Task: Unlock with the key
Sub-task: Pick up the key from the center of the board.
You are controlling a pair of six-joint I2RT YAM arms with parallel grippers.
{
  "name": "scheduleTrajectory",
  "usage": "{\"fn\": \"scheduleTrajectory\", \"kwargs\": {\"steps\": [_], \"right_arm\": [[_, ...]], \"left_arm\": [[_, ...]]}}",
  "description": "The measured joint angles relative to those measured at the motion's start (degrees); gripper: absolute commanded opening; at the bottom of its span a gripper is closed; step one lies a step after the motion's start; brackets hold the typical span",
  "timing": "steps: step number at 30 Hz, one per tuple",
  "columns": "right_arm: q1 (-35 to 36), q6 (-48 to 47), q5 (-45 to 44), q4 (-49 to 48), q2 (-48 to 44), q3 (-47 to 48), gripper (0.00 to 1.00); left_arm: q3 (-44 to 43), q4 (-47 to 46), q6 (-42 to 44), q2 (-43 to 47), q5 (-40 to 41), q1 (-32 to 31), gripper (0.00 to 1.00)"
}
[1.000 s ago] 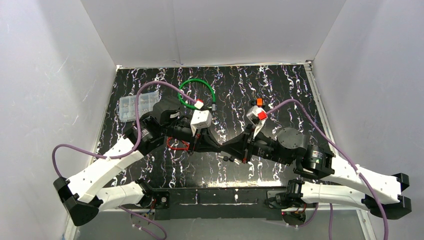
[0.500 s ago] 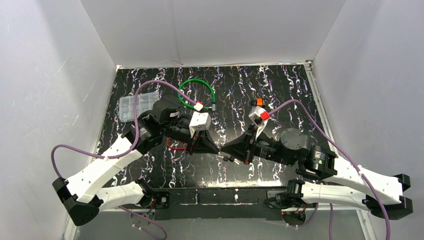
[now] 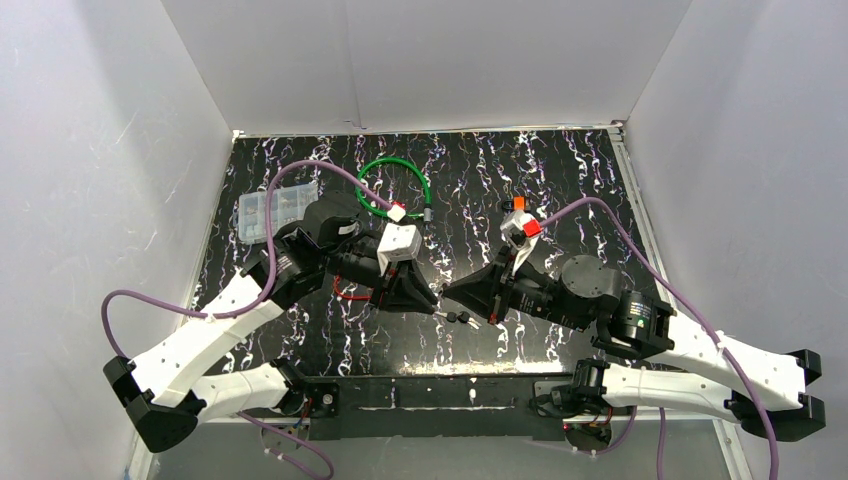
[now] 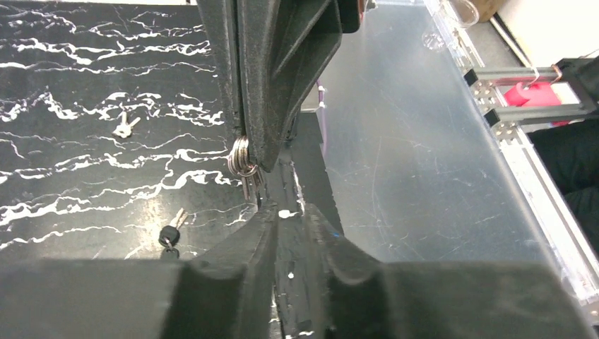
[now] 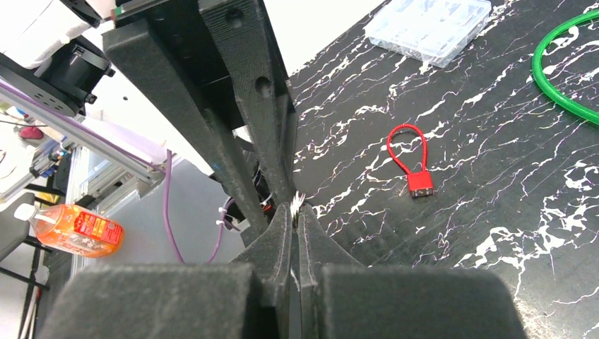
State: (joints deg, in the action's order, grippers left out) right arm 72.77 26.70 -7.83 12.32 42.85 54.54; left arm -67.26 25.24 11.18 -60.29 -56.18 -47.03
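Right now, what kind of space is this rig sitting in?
Probably a lab robot test cell: white panel walls box in a black marbled table, aluminium framing stands outside, and props like a red padlock lie staged.

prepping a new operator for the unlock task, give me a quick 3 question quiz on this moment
1. True or false: the red padlock lies on the table, held by neither gripper.
2. Multiple choice: what is the right gripper pinching? A) the red padlock B) a key ring C) nothing
3. Fill in: in the top view, the clear plastic box sits on the robot's ____ side of the table.

Key: 1 true; 2 B; 3 left
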Motion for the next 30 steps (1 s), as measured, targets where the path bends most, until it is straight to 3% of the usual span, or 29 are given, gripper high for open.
{"fn": "scheduleTrajectory", "kwargs": {"steps": [4, 10, 15, 21, 26, 30], "right_arm": [[0.0, -0.2, 0.0, 0.0, 0.0, 0.0, 0.01], [0.0, -0.4, 0.0, 0.2, 0.3, 0.0, 0.01], [0.0, -0.4, 0.1, 0.4, 0.3, 0.0, 0.01], [0.0, -0.8, 0.3, 0.6, 0.9, 0.0, 0.01], [0.0, -1.0, 0.6, 0.8, 0.9, 0.0, 0.01], [0.0, -1.2, 1.3, 0.9, 0.7, 0.0, 0.01]], "left_arm": [[0.0, -0.4, -1.1, 0.0, 0.8, 0.0, 0.38], [0.7, -0.8, 0.4, 0.2, 4.7, 0.0, 0.36], [1.2, -1.6, 0.7, 0.2, 5.6, 0.0, 0.24], [1.2, -4.0, 0.4, -0.2, 4.7, 0.0, 0.16], [1.2, -4.4, 0.2, -0.6, 2.6, 0.0, 0.00], [1.1, -4.0, 1.0, -0.7, 1.6, 0.1, 0.00]]}}
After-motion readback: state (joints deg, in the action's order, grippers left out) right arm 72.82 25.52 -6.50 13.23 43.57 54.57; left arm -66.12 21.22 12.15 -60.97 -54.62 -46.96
